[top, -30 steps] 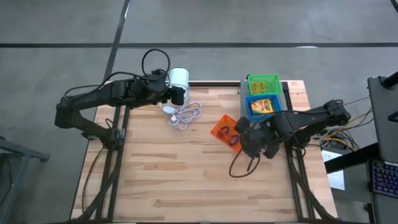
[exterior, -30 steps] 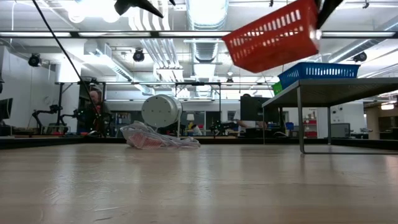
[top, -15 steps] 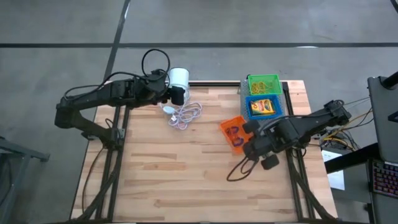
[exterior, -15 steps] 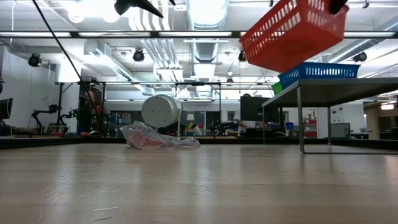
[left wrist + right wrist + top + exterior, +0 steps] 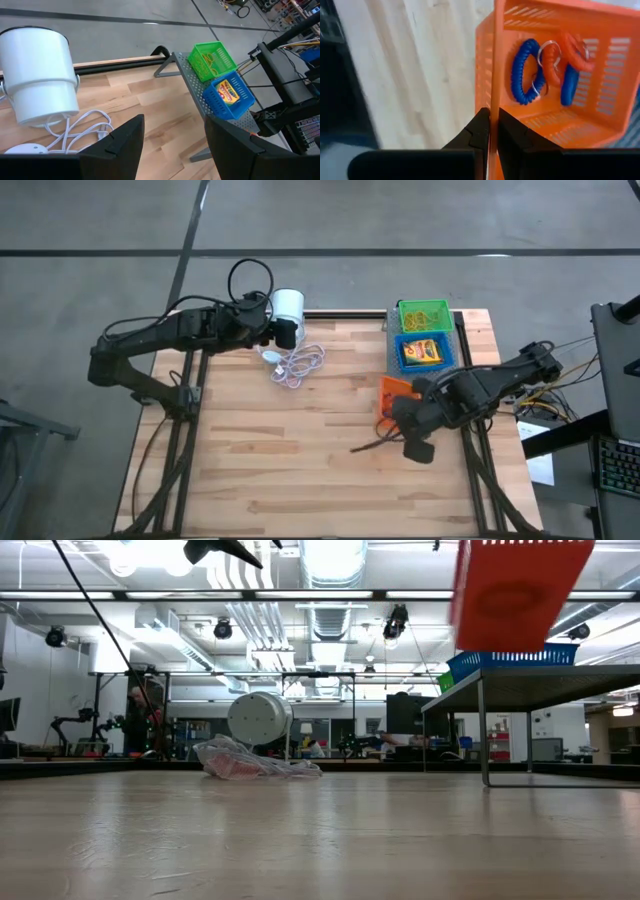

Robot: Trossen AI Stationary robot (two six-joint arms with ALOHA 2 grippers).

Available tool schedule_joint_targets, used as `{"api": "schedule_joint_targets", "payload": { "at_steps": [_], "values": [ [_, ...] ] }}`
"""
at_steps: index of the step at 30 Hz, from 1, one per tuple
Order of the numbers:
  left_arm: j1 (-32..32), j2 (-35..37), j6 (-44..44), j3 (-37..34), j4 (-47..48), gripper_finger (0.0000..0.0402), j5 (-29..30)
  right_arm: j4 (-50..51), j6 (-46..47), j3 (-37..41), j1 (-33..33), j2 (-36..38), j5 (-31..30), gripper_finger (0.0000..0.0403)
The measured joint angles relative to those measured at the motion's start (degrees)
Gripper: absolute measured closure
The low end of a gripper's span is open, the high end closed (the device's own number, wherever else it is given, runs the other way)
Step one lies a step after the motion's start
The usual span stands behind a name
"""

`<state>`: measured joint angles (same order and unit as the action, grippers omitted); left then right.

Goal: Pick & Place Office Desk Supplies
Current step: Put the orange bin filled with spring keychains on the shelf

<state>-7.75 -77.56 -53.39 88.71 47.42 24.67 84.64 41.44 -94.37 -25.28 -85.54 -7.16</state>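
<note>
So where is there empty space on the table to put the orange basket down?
The wooden table is bare along its near half and in the middle, between the white cord and the orange basket held up by the right gripper. The grey tray is crowded: green basket, blue basket.

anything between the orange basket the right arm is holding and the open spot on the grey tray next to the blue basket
Nothing visible. The right hand holds the orange basket by its wall, lifted beside the grey tray. The tray's bare end, beside the blue basket, looks unobstructed.
</note>
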Motion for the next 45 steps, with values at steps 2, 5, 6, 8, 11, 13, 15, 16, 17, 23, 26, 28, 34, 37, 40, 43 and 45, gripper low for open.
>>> {"api": "schedule_joint_targets", "payload": {
  "at_steps": [2, 5, 6, 8, 11, 13, 15, 16, 17, 23, 26, 28, 34, 37, 40, 43, 45],
  "values": [
    [0.0, 0.0, 0.0, 0.0, 0.0, 0.0190, 0.0, 0.1, 5.8, -0.2, 0.0, 0.0, 0.6, 0.0381],
    [0.0, 0.0, 0.0, 0.0, 0.0, 0.0190, 0.2, 0.5, 11.8, 0.0, 0.0, 0.0, 3.2, 0.0381],
    [0.0, 0.0, 0.0, 0.0, 0.0, 0.0190, 0.3, 0.7, 13.6, 0.1, 0.0, 0.0, 4.0, 0.0381],
    [0.0, 0.0, 0.0, 0.0, 0.0, 0.0190, 1.1, 0.7, 17.6, 0.4, 0.0, 0.0, 5.1, 0.0381],
    [0.0, 0.0, 0.0, 0.0, 0.0, 0.0190, 2.4, 0.9, 25.4, 0.7, 0.0, 0.0, 7.9, 0.0381],
    [0.0, 0.0, -0.1, 0.0, 0.0, 0.0190, 3.2, 1.5, 30.4, 0.6, 0.0, 0.0, 9.5, 0.0381],
    [0.0, 0.0, -0.1, 0.0, -0.1, 0.0190, 4.1, 2.4, 35.1, 0.2, 0.0, 0.0, 10.2, 0.0381],
    [0.0, 0.0, -0.1, 0.0, -0.1, 0.0190, 4.4, 3.0, 37.0, 0.2, 0.0, 0.0, 10.5, 0.0381],
    [0.0, 0.0, 0.0, 0.0, -0.2, 0.0190, 4.7, 3.8, 38.3, 0.2, 0.0, 0.0, 10.7, 0.0381],
    [0.0, 0.0, 5.8, 0.0, -2.9, 0.0190, 5.8, 5.4, 41.0, 0.5, 0.5, 0.0, 10.2, 0.0381],
    [0.0, 0.0, 7.4, 0.0, -3.5, 0.0190, 5.8, 5.4, 41.1, 0.4, 1.2, -0.4, 11.5, 0.0381],
    [0.0, 0.0, 7.4, 0.0, -3.8, 0.0190, 5.8, 5.4, 42.2, 0.3, 1.6, -0.6, 13.6, 0.0381],
    [0.0, 0.0, 7.4, 0.0, -4.5, 0.0190, 5.8, 5.4, 42.4, 0.3, 2.5, -0.3, 15.4, 0.0381],
    [0.0, 0.0, 7.6, 0.0, -4.5, 0.0190, 5.8, 5.4, 40.6, 0.3, 3.4, -0.1, 14.7, 0.0381],
    [0.0, 0.0, 8.8, 0.0, -4.5, 0.0190, 5.8, 5.4, 38.1, 0.3, 4.8, 0.1, 14.7, 0.0381],
    [0.0, 0.0, 9.9, 0.0, -4.5, 0.0190, 5.8, 5.4, 36.2, 0.3, 6.2, 0.2, 14.7, 0.0381],
    [0.0, 0.0, 10.0, 0.0, -4.5, 0.0190, 5.8, 5.4, 35.8, 0.3, 6.9, 0.7, 14.8, 0.0382]
  ]
}}
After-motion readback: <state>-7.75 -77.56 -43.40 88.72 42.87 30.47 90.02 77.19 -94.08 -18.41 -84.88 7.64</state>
